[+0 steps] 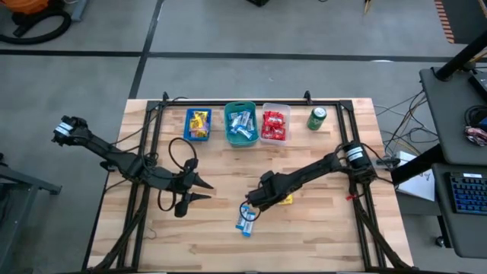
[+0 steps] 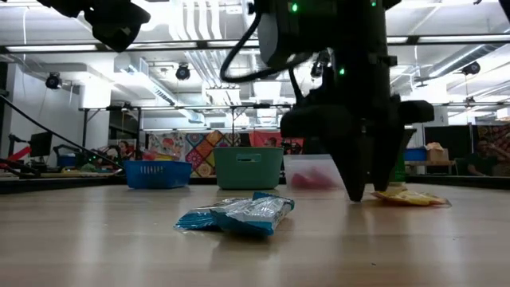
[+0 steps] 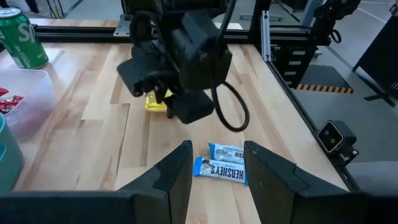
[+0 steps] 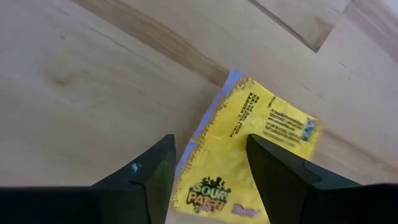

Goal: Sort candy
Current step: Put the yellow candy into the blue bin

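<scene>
Right gripper point(image 4: 208, 180) is hanging low over the middle of the table point(image 1: 319, 228) with its fingers spread apart, and I am seeing a yellow candy packet point(image 4: 249, 162) lying flat on the wood between and just ahead of the fingertips; nothing is clamped. In the high view that yellow packet point(image 1: 284, 199) is peeking out at about 3 o'clock from the gripper's head. Two light blue candy packets point(image 1: 246, 218) are lying together at about 6 o'clock from the right gripper, near it but apart.

Left gripper point(image 3: 216, 165) is waiting toward the 9 o'clock side of the table, fingers partly apart and holding nothing, pointing across at the blue packets.

Along the 12 o'clock edge I am watching three bins in a row: a blue bin point(image 1: 186, 125) with yellow candy, a teal bin point(image 1: 228, 122) with blue-white candy, and a clear bin point(image 1: 275, 106) with red candy. A green soda can point(image 1: 317, 118) is standing just beside the clear bin, at its 3 o'clock.
</scene>
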Robot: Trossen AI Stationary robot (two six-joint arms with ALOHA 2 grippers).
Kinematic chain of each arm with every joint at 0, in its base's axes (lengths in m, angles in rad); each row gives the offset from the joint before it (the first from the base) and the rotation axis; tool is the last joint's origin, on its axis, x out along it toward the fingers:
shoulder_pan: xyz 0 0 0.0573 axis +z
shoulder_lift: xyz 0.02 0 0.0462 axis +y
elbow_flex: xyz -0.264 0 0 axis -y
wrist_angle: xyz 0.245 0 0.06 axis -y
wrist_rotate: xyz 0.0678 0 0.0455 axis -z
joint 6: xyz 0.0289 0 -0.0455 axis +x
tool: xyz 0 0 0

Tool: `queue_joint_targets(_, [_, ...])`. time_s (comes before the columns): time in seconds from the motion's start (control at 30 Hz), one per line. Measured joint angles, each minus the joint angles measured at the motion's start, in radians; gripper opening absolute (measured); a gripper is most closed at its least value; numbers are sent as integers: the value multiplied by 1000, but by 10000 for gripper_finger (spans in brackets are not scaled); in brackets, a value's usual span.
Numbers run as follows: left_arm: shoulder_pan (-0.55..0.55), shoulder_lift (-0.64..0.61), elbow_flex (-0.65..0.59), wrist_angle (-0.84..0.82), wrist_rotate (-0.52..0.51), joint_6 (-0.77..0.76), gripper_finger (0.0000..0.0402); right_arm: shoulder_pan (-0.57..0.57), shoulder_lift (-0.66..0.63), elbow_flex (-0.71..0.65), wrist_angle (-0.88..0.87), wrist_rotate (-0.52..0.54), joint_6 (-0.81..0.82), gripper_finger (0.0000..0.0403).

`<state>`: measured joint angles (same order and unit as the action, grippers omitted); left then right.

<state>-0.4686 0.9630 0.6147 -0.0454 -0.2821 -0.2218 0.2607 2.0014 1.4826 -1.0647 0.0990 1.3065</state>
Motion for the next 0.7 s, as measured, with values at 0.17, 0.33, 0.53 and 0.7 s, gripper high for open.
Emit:
queue_joint_targets(0.17, [0,0,0,0,-1,0,127,0,19,-6,17,6,-14,160])
queue_joint_targets(0.33, [0,0,0,-1,-32,0,127,1,20,-11,40,6,-22,91])
queue_joint_targets(0.53, [0,0,-2,0,-33,23,127,0,17,-16,31,9,-90,15])
queue_joint_targets(0.7, [0,0,-17,1,-24,86,127,7,-27,-18,61,12,-185,9])
